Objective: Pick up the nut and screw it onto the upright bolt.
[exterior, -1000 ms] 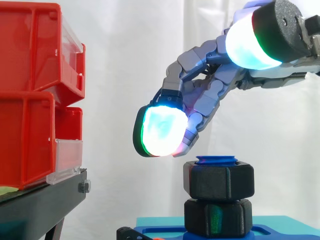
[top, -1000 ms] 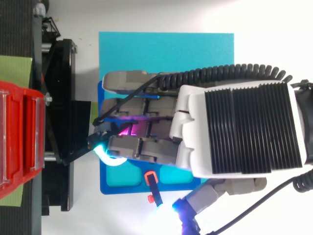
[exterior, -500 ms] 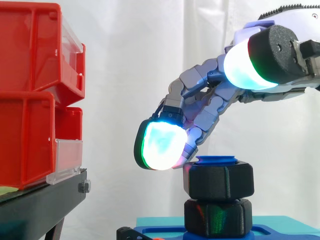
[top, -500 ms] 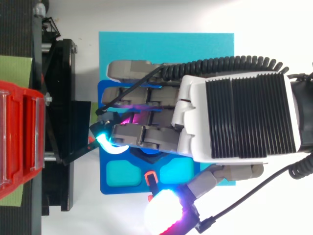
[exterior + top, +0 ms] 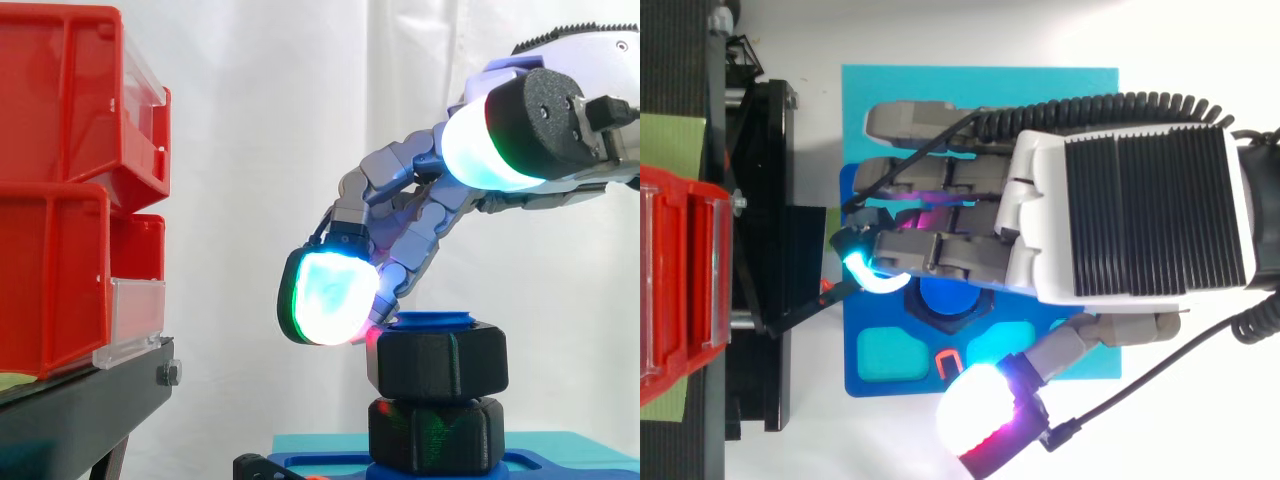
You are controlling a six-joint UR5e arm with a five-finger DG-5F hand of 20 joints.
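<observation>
A black hexagonal nut (image 5: pixel 437 362) sits on the upright blue bolt (image 5: pixel 432 320), whose round top (image 5: pixel 945 298) shows just above it. Under the nut is a second black hexagonal piece (image 5: pixel 435 435), standing on a blue base (image 5: pixel 880 350). My hand (image 5: pixel 1140 215) hovers over the bolt, coming in from the right. Its fingers bend loosely downward, and one glowing fingertip (image 5: pixel 328 297) hangs beside the nut's upper left edge. The thumb (image 5: pixel 490 140) is raised and spread well away from the nut. Nothing is held between thumb and fingers.
Stacked red bins (image 5: pixel 60 200) stand on a black stand (image 5: pixel 90 410) at the left. The blue base lies on a cyan mat (image 5: pixel 980 85). A small orange clip (image 5: pixel 946 358) sits on the base near the thumb. A white curtain hangs behind.
The hand has slid sideways across the base, uncovering the bolt's blue top in the top view. Its fingertips have dropped slightly toward the nut, and the thumb has moved with them.
</observation>
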